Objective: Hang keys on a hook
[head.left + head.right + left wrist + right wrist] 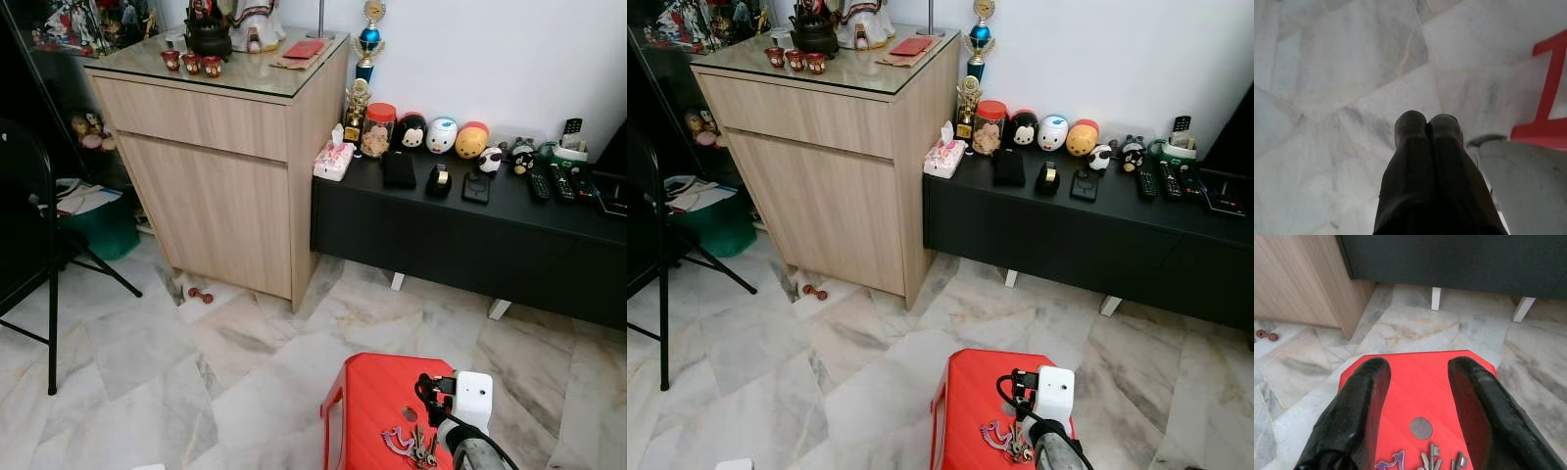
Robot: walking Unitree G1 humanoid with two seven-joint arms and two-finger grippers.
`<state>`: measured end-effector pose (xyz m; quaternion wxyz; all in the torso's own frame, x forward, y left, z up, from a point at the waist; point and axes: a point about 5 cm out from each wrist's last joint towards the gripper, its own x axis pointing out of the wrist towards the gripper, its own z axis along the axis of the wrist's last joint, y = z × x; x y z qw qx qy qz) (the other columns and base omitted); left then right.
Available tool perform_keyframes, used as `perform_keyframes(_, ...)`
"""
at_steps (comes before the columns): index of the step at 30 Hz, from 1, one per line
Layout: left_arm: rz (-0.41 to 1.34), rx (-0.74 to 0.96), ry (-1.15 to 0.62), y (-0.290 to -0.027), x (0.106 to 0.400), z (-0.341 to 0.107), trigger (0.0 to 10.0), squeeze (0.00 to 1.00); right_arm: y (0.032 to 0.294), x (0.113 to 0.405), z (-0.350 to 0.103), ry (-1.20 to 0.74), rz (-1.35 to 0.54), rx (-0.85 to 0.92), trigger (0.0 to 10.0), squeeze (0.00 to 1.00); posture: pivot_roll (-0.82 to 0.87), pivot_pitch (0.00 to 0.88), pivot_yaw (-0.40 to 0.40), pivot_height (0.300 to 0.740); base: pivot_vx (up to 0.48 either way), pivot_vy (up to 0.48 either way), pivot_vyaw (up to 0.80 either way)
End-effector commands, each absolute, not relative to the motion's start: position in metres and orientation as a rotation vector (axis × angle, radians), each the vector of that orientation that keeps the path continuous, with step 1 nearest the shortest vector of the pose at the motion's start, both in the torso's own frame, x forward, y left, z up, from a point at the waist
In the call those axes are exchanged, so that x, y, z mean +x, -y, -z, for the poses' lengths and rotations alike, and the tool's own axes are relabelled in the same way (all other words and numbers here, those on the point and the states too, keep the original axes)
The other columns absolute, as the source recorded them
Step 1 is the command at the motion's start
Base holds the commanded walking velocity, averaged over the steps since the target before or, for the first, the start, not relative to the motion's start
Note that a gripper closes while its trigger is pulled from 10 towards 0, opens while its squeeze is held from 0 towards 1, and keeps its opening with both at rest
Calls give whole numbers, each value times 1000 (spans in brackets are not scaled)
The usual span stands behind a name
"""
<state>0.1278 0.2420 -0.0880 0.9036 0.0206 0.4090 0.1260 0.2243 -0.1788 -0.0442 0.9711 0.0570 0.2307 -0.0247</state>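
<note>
While right gripper gapes, keys below, untouched.

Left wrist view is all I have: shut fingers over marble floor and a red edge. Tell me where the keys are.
Observer: The keys lie on top of a red stool in front of the robot, beside a purple keychain charm.
Operator: Report the right gripper.
Observer: The right gripper hovers just above the stool top, fingers spread open, with the keys lying between them near its base.
Operator: Describe what stands beyond the stool.
Observer: A wooden cabinet with a glass top stands against the wall, next to a low black console lined with remotes and round toy figures. I cannot make out a hook in any view.
</note>
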Motion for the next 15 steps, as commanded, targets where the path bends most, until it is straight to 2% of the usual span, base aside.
perform_keyframes(1,-255,70,-839,-241,126,88,10000,0,179,226,43,-463,56,121,10000,0,205,0,-59,740,0,0,0)
perform_keyframes(3,-249,73,-832,-241,126,88,10000,0,178,226,43,-467,55,123,10000,0,205,0,-60,740,0,0,0)
perform_keyframes(4,-218,308,-637,-248,159,66,10000,0,178,226,44,-470,53,124,10000,0,205,0,-61,740,0,0,0)
perform_keyframes(5,-205,226,-430,-242,205,36,10000,0,177,226,44,-473,50,124,10000,0,211,0,-63,740,0,0,0)
perform_keyframes(6,-203,197,-377,-241,215,28,10000,0,177,226,44,-473,49,124,10000,0,211,0,-63,740,0,0,0)
perform_keyframes(7,-214,150,-359,-244,218,24,10000,0,176,226,44,-475,44,122,10000,0,220,0,-69,740,0,0,0)
perform_keyframes(11,-234,180,-329,-256,217,18,10000,0,175,226,44,-483,34,122,10000,0,234,0,-76,740,0,0,0)
perform_keyframes(15,-184,191,-229,-247,222,8,10000,0,173,228,45,-492,24,121,10000,0,240,0,-77,740,0,0,0)
